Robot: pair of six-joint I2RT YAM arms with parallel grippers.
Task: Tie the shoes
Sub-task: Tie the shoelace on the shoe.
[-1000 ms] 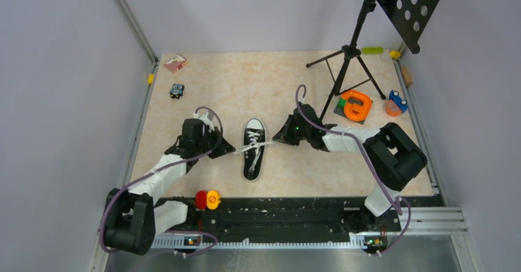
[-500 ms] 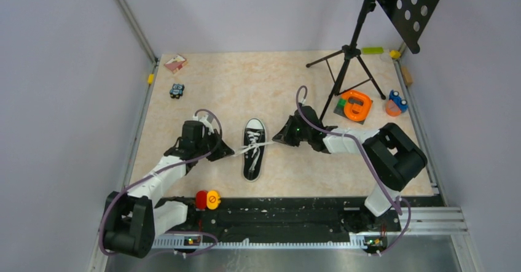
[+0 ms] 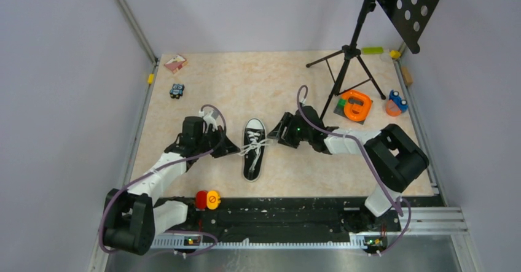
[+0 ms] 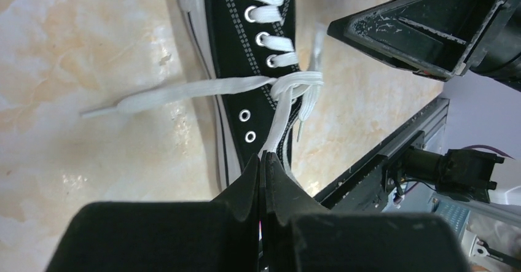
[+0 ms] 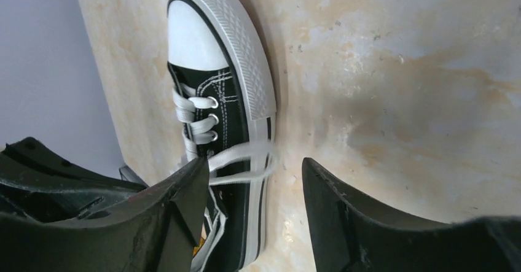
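Observation:
The black shoe with a white toe cap lies mid-table, toe pointing away from the arms. Its white laces are crossed in a knot over the tongue. One lace end trails loose on the table. My left gripper sits just left of the shoe, shut on the other lace strand, which runs from the knot into its tips. My right gripper is just right of the shoe and open. In the right wrist view a slack lace loop lies over the shoe's side between its spread fingers, gripped by neither.
A black tripod stand rises at the back right. Beside it are an orange part and a blue toy. A small toy and a pink box lie back left. Red and yellow buttons sit on the near rail.
My right gripper has opened and let go of the lace, which was stretched taut across the shoe and now lies slack. The left gripper stays shut and has shifted slightly.

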